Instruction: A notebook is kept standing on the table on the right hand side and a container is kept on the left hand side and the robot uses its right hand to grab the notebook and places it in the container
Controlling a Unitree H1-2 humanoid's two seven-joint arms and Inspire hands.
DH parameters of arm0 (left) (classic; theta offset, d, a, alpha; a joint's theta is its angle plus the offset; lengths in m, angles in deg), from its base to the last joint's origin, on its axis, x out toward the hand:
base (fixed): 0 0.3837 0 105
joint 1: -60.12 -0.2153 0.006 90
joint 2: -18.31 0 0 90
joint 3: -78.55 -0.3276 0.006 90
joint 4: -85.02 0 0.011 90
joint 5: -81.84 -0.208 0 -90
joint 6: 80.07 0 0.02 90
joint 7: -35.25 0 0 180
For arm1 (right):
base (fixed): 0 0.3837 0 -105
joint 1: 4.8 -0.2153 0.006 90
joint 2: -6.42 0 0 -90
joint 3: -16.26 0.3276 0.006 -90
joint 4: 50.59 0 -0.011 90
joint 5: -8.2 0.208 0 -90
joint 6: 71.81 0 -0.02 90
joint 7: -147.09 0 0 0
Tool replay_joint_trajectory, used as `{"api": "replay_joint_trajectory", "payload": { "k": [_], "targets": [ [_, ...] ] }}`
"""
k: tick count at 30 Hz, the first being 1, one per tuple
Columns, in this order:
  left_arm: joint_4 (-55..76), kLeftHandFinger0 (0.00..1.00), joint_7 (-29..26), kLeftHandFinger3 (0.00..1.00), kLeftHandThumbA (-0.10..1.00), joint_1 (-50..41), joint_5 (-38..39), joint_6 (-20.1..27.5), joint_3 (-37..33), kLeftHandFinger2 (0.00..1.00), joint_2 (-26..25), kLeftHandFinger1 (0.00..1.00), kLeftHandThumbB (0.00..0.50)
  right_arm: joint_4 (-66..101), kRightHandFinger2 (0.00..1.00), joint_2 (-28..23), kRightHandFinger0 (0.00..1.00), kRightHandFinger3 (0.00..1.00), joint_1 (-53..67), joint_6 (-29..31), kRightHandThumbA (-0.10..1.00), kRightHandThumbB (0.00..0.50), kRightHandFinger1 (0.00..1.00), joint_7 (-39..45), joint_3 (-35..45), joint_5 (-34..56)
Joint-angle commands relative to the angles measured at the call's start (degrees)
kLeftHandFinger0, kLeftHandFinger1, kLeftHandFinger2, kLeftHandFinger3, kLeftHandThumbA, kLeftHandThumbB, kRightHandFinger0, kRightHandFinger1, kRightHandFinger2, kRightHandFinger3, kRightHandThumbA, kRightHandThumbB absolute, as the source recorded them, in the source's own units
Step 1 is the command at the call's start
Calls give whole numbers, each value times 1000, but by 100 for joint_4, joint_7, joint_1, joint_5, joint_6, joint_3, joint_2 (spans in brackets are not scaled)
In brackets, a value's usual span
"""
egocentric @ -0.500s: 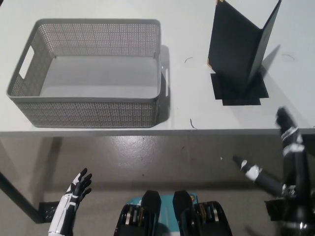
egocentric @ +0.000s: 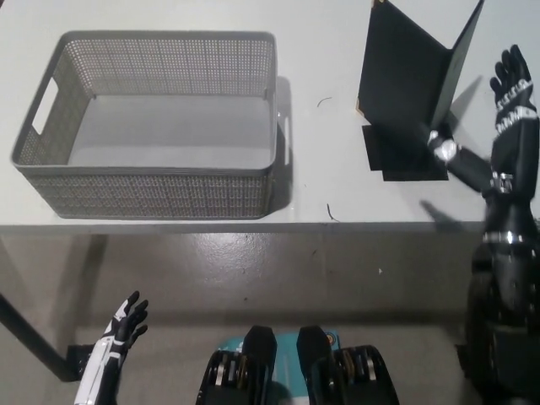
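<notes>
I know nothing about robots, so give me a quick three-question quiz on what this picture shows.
1. True or false: the notebook already lies in the container.
2. Which hand is up beside the notebook? A) white left hand B) black right hand
3. Fill in: the notebook stands open on a dark ____ on the table.

Key:
1. False; it stands on the table, right of the container.
2. B; the right hand is open beside it, while the left hand rests low, below the table.
3. Patch.
</notes>
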Motion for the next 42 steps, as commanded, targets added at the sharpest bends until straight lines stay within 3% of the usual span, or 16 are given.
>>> {"api": "replay_joint_trajectory", "payload": {
  "k": [1, 2, 5, 11, 16, 20, 23, 25, 30, 31, 33, 38, 40, 41, 42],
  "targets": [
    [42, 1000, 86, 1000, 1000, -63, 159, 302, 26, 1000, -42, 1000, 178, -657, 1000, -151, 1000, 1000, -582, 166, 1000, 347, 1000, -64, 222, 483],
    [59, 1000, 88, 1000, 1000, -62, 148, 283, 20, 1000, -40, 1000, 181, -869, 1000, -183, 1000, 1000, -725, 78, 1000, 371, 1000, -113, 274, 491],
    [156, 1000, 77, 1000, 1000, -89, 148, 144, 18, 1000, -17, 1000, 194, -1323, 1000, -249, 1000, 1000, -1009, 96, 1000, 362, 1000, -217, 338, 456],
    [54, 1000, 78, 1000, 1000, -116, 165, 325, 21, 1000, -7, 1000, 165, -2154, 1000, -357, 1000, 1000, -1494, 90, 1000, 406, 1000, -317, 486, 576],
    [51, 1000, 82, 1000, 1000, -103, 166, 338, 26, 1000, -26, 1000, 182, -3069, 1000, -495, 1000, 1000, -1991, 150, 1000, 498, 1000, -429, 646, 727],
    [60, 1000, 93, 1000, 1000, -102, 149, 339, 13, 1000, -40, 1000, 207, -3582, 1000, -590, 1000, 1000, -2276, 226, 1000, 487, 1000, -345, 701, 826],
    [49, 1000, 156, 1000, 1000, -67, 225, 366, 7, 1000, -47, 1000, 188, -3780, 1000, -592, 1000, 1000, -2465, 237, 1000, 500, 1000, -258, 600, 798],
    [50, 1000, 98, 1000, 1000, -68, 139, 352, 14, 1000, -34, 1000, 203, -4067, 1000, -547, 1000, 1000, -2613, 435, 1000, 469, 1000, -98, 524, 823],
    [11, 1000, 129, 1000, 1000, -28, 171, 366, 3, 1000, -15, 1000, 211, -4850, 1000, -516, 1000, 1000, -3075, 405, 1000, 489, 1000, -252, 341, 623],
    [12, 1000, 137, 1000, 1000, -22, 167, 369, -2, 1000, -22, 1000, 213, -5040, 1000, -532, 1000, 1000, -3180, 466, 1000, 464, 1000, -334, 248, 518],
    [-1, 1000, 131, 1000, 1000, 28, 145, 372, 3, 1000, -37, 1000, 218, -5407, 1000, -545, 1000, 1000, -3445, 404, 1000, 496, 1000, -339, 157, 518],
    [58, 1000, 158, 1000, 1000, 48, 134, 309, -4, 1000, -71, 1000, 242, -6146, 1000, -531, 1000, 1000, -3911, 435, 1000, 500, 1000, -396, -26, 533],
    [74, 1000, 129, 1000, 1000, 38, 93, 289, -5, 1000, -50, 1000, 252, -6401, 1000, -512, 1000, 1000, -4028, 360, 933, 500, 1000, -456, -69, 549],
    [78, 1000, 123, 1000, 1000, 41, 76, 256, -10, 1000, -43, 1000, 266, -6514, 1000, -484, 1000, 1000, -4107, 109, 766, 494, 1000, -984, -161, 402],
    [91, 1000, 122, 1000, 1000, 17, 65, 242, -17, 1000, -36, 1000, 270, -6560, 1000, -473, 1000, 1000, -4121, 20, 715, 498, 1000, -1207, -210, 346]
  ]
}}
